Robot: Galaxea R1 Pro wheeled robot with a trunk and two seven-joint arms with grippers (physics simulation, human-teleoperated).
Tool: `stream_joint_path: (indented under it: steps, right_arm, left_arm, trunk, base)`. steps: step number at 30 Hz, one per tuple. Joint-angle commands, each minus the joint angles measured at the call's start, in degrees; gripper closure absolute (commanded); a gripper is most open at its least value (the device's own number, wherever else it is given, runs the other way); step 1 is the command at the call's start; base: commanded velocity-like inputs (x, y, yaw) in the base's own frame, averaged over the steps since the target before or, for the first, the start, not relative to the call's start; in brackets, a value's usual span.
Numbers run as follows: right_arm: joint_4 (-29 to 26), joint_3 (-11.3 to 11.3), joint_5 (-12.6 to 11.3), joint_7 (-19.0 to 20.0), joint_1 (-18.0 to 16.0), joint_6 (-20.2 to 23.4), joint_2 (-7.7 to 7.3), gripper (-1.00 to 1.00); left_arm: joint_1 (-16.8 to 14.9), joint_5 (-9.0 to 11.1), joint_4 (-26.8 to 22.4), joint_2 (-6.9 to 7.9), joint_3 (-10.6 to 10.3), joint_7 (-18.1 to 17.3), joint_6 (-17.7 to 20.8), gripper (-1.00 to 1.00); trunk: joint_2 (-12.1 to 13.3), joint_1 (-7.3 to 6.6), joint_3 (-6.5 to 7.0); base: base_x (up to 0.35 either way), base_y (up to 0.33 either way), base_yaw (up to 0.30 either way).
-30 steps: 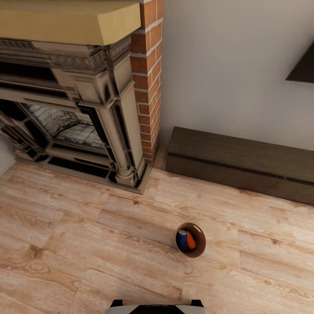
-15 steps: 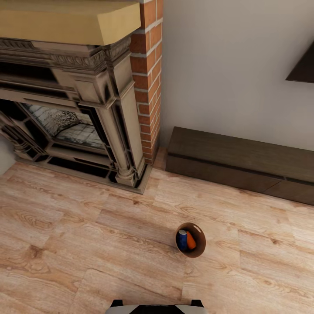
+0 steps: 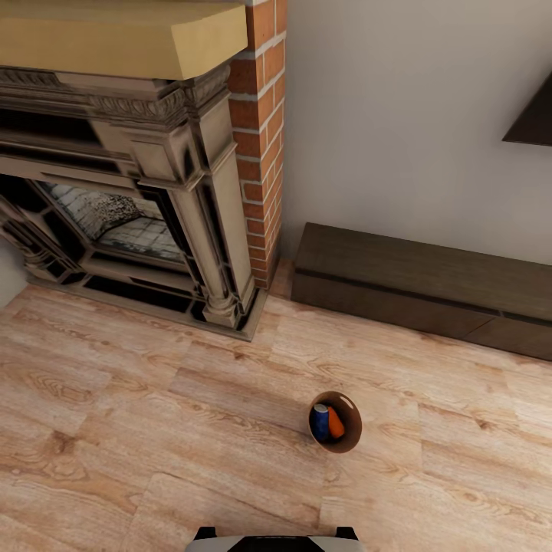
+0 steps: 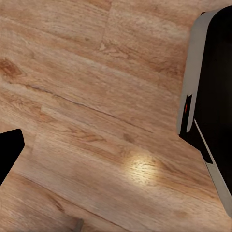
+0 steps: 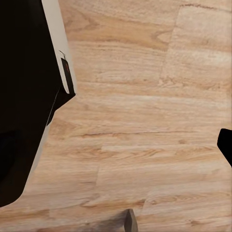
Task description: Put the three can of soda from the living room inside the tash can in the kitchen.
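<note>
No change against the two earlier head pictures: same framing, same place for every thing.

On the light wood floor, in the lower middle of the head view, the small round tash can, seen from above, brown-copper inside. Inside it, a blue can of soda with a pale top, and touching it an orange can of soda, both leaning. A third can possibly hidden under them; impossible to tell. Tash can standing in the living room, well apart from the ornate dark stone fireplace at upper left and the red brick column beside it. Long low dark-brown cabinet against the pale wall at right; corner of a black screen at the right edge. At the bottom edge, a pale and black part of the robot's body.

In the left wrist view, wood floor, a dark shape at one edge and the robot's grey-black base at the other. In the right wrist view, again floor, the base, and a dark bit at the edge. State of left tool and right tool: cannot tell, released or clenched.
</note>
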Motion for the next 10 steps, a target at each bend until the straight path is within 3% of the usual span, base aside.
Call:
stream_joint_path:
  steps: [1,10]
  right_arm:
    - [0.00,0.00,0.00,0.00,0.00,0.00,0.01,-1.00]
    - [0.00,0.00,-0.02,0.00,0.00,0.06,0.01,-1.00]
  left_arm:
    - [0.00,0.00,-0.01,0.00,0.00,-0.01,0.00,-1.00]
    - [0.00,0.00,0.04,0.00,0.00,0.01,0.00,-1.00]
  trunk:
    - [0.00,0.00,0.00]
    - [0.00,0.00,0.00]
  base:
    - [0.000,0.000,0.000]
    - [0.000,0.000,0.000]
